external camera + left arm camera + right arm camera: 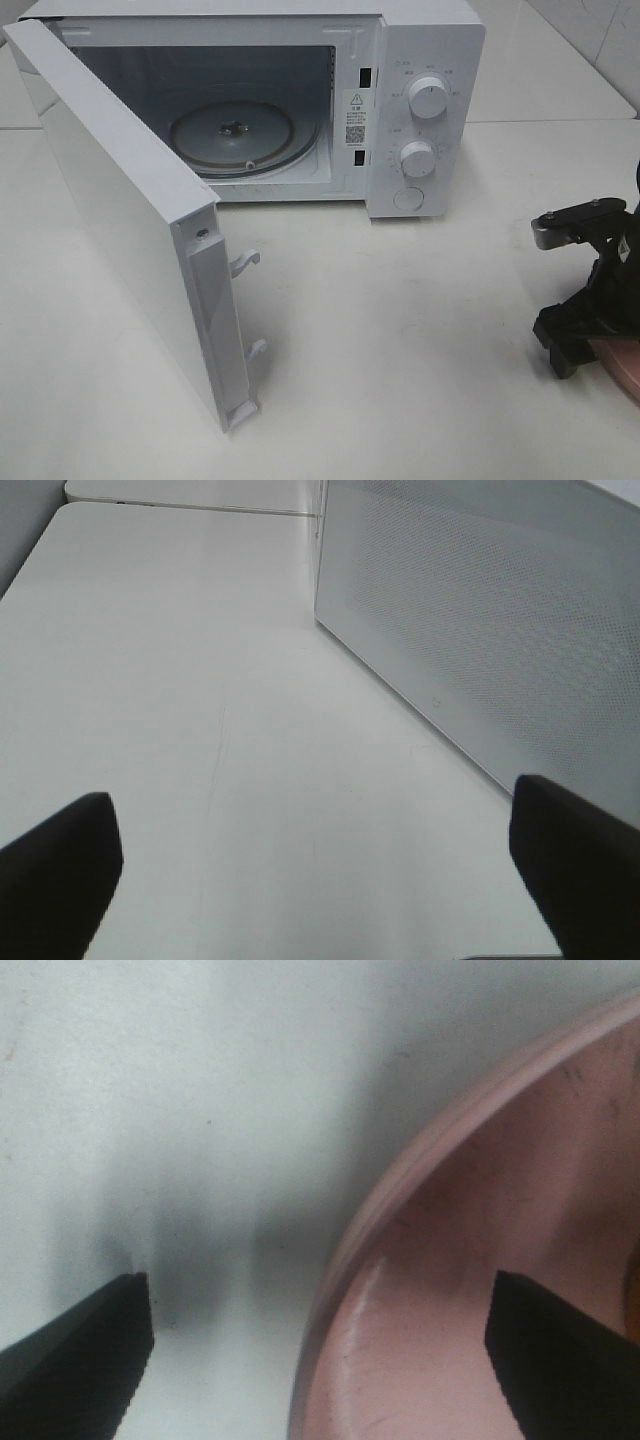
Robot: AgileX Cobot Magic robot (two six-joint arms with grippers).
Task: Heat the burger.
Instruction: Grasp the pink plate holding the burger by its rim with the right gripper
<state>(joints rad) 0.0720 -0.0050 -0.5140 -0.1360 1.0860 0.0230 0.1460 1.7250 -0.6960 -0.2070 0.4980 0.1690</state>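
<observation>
A boxy white microwave sits at the back of a smooth, matte white worktop. Its door is swung wide, a flat slab edge-on to the high camera, with 2 white plastic hooks on its free edge. Inside lies a round, clear glass turntable. The control panel carries 2 round white knobs and a round button below them.

The left pincer is open over bare worktop, its dark fingers wide apart. It lies just beside the door's outer face, a grey sheet of fine dots.

The right pincer is also open. Its ridged black fingers straddle the rim of a glossy, round pink plate, 1 over the worktop and 1 over the plate's hollow. Neither is seen touching the rim. The high view cuts off most of the plate and that arm at its right edge.

Only a sliver of the burger shows on the plate, at the right edge of the right wrist view, so its facing and long axis cannot be told.
</observation>
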